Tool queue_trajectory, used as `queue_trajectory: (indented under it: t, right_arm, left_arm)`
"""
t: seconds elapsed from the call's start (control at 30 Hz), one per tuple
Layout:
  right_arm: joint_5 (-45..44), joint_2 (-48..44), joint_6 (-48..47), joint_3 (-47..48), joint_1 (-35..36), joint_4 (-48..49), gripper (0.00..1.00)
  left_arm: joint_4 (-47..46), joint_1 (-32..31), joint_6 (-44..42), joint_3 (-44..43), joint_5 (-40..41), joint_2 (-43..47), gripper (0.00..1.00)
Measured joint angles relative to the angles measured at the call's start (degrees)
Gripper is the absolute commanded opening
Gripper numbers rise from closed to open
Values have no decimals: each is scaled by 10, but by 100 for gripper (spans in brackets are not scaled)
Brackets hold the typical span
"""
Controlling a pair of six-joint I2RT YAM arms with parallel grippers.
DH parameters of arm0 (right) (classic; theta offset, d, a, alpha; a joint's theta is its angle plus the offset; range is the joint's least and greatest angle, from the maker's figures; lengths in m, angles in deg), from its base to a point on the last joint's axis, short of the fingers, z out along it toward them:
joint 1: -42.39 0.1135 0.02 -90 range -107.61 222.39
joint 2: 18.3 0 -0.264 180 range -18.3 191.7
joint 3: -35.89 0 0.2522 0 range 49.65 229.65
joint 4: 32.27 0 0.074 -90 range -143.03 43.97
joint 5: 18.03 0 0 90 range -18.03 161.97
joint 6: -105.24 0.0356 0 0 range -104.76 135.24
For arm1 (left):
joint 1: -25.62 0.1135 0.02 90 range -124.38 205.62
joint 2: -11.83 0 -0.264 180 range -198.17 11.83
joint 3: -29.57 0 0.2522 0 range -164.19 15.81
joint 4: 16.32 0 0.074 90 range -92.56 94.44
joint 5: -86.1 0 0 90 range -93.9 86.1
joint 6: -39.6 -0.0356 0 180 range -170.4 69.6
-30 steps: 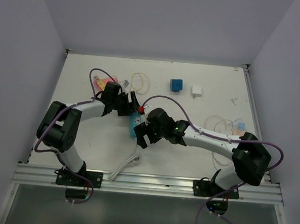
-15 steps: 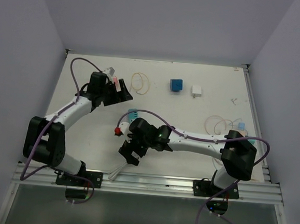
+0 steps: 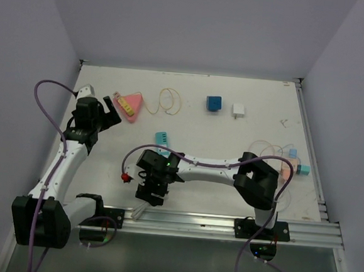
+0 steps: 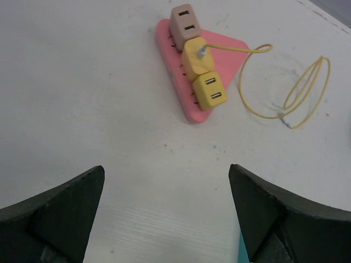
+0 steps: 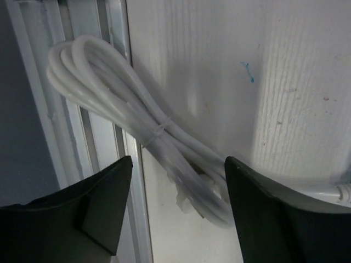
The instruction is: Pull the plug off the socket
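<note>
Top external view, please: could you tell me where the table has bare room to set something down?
Bare: the middle, between the blue cube, the small white cube and the right arm; also the far right corner. Crowded: the right edge's tangled thin cables, and the near edge around the bundled white cord.
</note>
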Motion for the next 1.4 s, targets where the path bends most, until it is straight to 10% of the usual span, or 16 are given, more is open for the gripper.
queue_trajectory:
  t: [0.33,1.4]
  right_arm:
    - [-24,30,-1,23,-9,-3,0]
    - [-202,101,240,113,-389,74,1]
  left_arm:
    - [-8,10,1,59,103,49,98]
    - [-14,10,0,59,103,37,98]
